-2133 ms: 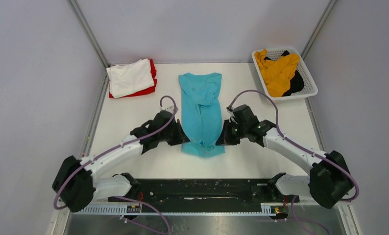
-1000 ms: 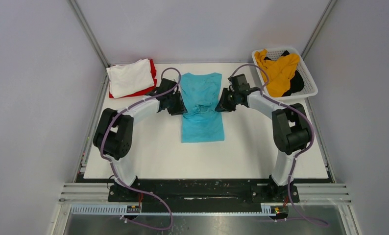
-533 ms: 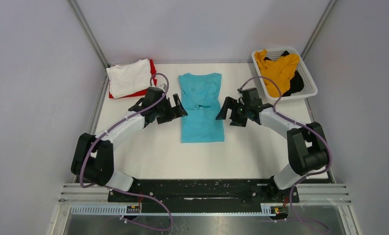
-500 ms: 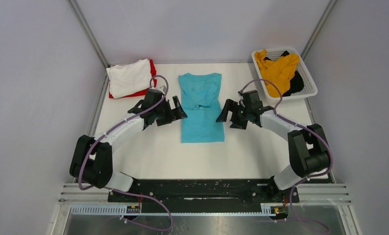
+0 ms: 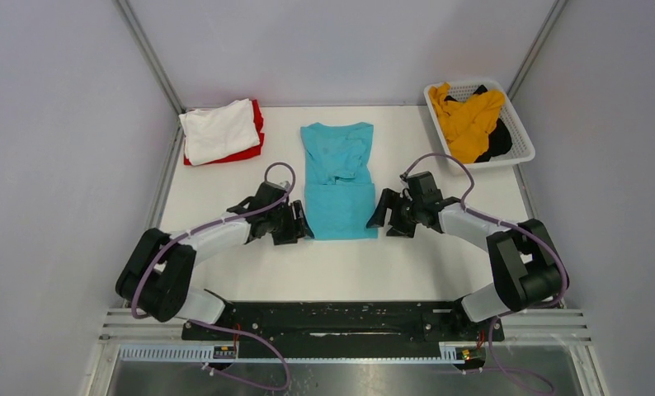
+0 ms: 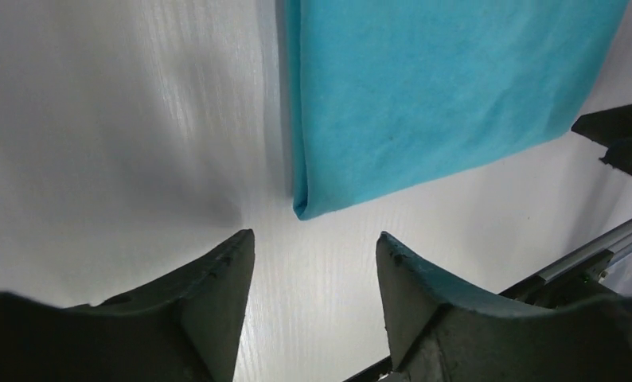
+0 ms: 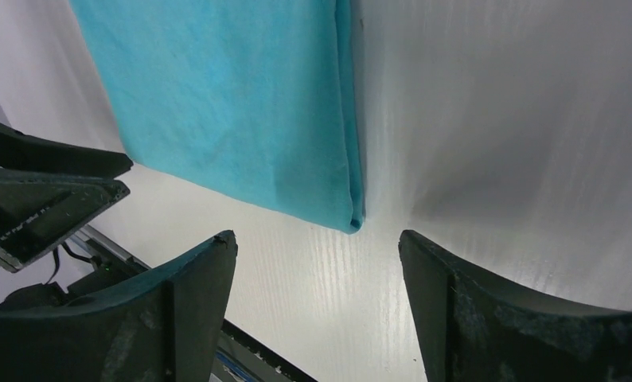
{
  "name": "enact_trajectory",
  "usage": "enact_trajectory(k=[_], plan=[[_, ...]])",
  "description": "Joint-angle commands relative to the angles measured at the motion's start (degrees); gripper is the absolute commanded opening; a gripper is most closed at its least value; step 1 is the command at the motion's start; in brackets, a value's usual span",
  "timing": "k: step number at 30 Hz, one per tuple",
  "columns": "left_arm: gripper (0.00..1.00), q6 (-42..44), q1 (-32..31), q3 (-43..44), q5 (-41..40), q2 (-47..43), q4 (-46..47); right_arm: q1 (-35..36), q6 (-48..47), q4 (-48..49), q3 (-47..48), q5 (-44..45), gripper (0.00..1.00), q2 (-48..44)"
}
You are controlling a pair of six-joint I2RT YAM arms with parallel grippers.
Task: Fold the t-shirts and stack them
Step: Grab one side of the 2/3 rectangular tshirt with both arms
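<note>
The teal t-shirt (image 5: 338,186) lies folded in the middle of the table, its near edge doubled over. My left gripper (image 5: 301,224) is open at the shirt's near left corner, which shows just beyond the fingertips in the left wrist view, teal t-shirt (image 6: 440,87), left gripper (image 6: 314,239). My right gripper (image 5: 376,217) is open at the near right corner, teal t-shirt (image 7: 233,103), right gripper (image 7: 317,236). Nothing sits between either pair of fingers. A folded white t-shirt (image 5: 219,129) lies on a red t-shirt (image 5: 252,151) at the back left. The mustard t-shirt (image 5: 471,120) and black t-shirt (image 5: 497,145) are crumpled in the basket.
The white mesh basket (image 5: 520,132) stands at the back right corner. Grey walls with metal frame posts close in the table on three sides. The black base rail (image 5: 332,318) runs along the near edge. Bare white tabletop (image 5: 341,268) lies between the teal t-shirt and the rail.
Both grippers let go of the teal cloth at the shirt's middle, opened wide, and drew back toward me to its near corners. The shirt stays folded shorter.
</note>
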Motion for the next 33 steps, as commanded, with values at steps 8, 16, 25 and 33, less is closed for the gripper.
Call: enact_trajectory(k=[8,16,25,33], plan=[[0.34,-1.4,-1.0,1.7,0.6,9.9,7.0,4.2,-2.7,-3.4,3.0,8.4,0.60,4.4],[0.00,-2.1,-1.3,0.9,-0.2,11.0,8.4,5.7,-3.5,-4.2,4.1,9.0,0.34,7.7],[0.00,-1.5,-1.4,0.7,1.3,10.0,8.5,5.9,-4.1,-2.9,4.0,4.8,0.10,8.9],[0.00,-2.6,-6.0,-6.5,1.3,-4.9,1.5,9.8,-5.3,-11.0,-5.9,-1.6,0.00,-6.8]])
